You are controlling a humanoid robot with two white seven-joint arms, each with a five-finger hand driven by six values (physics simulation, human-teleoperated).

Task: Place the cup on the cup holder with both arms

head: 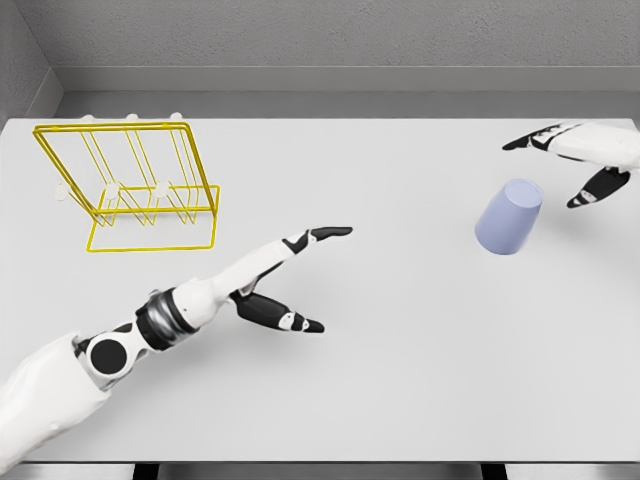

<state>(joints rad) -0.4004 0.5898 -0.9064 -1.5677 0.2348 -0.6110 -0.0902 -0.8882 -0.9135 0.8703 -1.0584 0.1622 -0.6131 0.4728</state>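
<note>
A pale lavender cup (509, 216) stands upside down on the white table at the right. My right hand (570, 165) hovers just beyond and to the right of it, fingers spread, not touching it. A yellow wire cup holder (130, 185) with white-tipped pegs stands at the far left. My left hand (300, 280) reaches over the middle of the table, open with thumb and fingers spread, holding nothing, well apart from both cup and holder.
The white table (400, 350) ends at a front edge along the bottom. A grey wall runs behind the table and along the left side.
</note>
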